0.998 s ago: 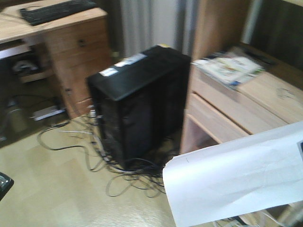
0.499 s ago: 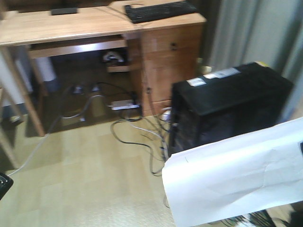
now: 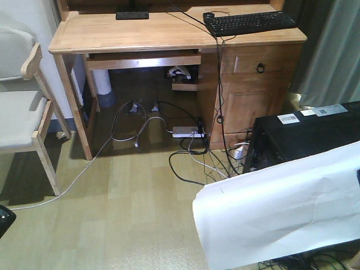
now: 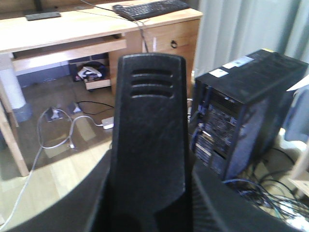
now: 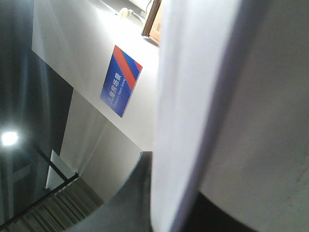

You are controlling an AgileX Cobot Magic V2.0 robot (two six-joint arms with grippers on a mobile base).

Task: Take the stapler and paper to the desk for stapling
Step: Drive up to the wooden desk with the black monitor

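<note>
Exterior front-facing view, reading from the left: a pale chair (image 3: 22,107) stands just beside the desk (image 3: 112,34). A black keyboard (image 3: 250,23) lies at the right end of the desktop. Below the desk, a white power strip (image 3: 187,132) and loose cables (image 3: 191,163) lie on the floor. A black computer tower (image 3: 304,135) stands at the right. The paper (image 3: 281,208) is held in the air in the lower right foreground. It covers the tower's lower part and is well apart from the desk.

Left wrist view: the stapler (image 4: 149,121) fills the centre, off the desk. The left gripper (image 4: 149,212) is clamped on its near end, with dark gripper parts on either side.

Right wrist view: the right gripper (image 5: 174,203) pinches the paper, seen edge-on.
</note>
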